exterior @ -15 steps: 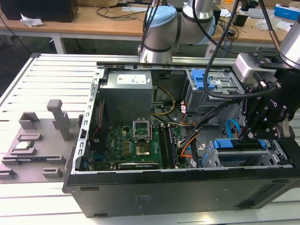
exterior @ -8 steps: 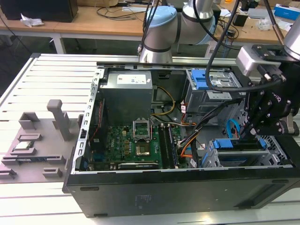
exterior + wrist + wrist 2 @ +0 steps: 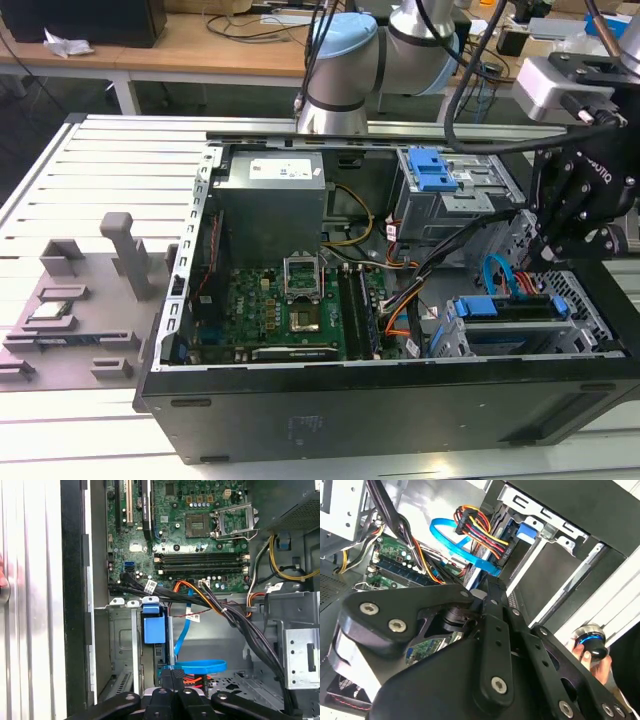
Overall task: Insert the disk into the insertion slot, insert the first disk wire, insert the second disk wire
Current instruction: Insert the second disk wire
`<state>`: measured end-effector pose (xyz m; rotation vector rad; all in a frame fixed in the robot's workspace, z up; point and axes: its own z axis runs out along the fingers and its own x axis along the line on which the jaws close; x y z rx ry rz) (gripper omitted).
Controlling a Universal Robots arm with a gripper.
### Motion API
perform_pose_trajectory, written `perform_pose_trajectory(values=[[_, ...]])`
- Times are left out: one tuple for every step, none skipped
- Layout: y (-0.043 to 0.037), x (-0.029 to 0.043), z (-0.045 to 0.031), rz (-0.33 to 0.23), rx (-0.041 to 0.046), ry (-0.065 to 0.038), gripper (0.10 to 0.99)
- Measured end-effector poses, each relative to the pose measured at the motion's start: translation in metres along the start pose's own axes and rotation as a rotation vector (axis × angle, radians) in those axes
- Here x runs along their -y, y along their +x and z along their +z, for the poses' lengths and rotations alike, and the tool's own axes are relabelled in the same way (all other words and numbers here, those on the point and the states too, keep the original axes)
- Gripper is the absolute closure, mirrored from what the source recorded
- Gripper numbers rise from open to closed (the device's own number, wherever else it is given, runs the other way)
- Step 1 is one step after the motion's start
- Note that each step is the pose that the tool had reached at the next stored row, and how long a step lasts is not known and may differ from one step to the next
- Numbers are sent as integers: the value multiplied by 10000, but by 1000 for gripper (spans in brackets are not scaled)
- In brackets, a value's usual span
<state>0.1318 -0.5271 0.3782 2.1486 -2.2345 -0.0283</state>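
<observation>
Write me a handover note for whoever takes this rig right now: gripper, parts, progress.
Gripper: fingers together, tip at the end of the second disk wire; a grip on its plug is not confirmable.
The disk sits inside the insertion slot, so that step looks done.
The orange, yellow and black wire bundle reaches the disk's end and appears plugged in.
Left: the second disk wire is looped above the slot, and its seating is not confirmed.

table: pale slatted metal top (image 3: 110, 160) | behind: wooden bench (image 3: 200, 50), cables
</observation>
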Motion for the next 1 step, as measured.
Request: perform_pose_trajectory(values=[[0, 0, 0, 0, 1, 0, 984]])
